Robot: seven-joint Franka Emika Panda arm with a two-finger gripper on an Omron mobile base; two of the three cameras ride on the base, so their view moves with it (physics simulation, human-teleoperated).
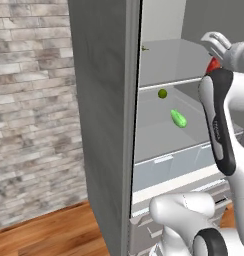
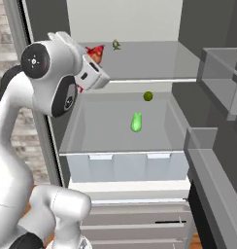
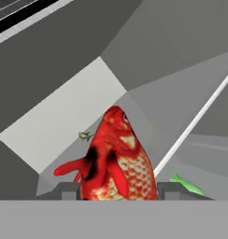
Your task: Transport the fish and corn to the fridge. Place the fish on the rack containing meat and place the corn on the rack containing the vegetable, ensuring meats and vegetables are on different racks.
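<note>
In the left base view the fish (image 1: 212, 65) is mostly hidden behind the arm's dark forearm, only a red sliver showing at about 2 o'clock in the frame. In the right base view the white wrist covers its lower half. The meat (image 2: 116, 45) is a tiny dark speck on the rack containing meat (image 2: 154, 61), too small to make out in detail.

The gripper (image 3: 117, 193) has its jaws clamped on the fish, whose red scaled body rises head-up between the two dark tips in the hand view; the tips themselves are in view just above the grey band at the bottom. The fish is held in the air in front of the higher rack, not yet inside the fridge (image 1: 101, 125).

On the shelf below, the corn (image 2: 136, 122) lies at 6 o'clock of the vegetable (image 2: 148, 96), near but apart.
</note>
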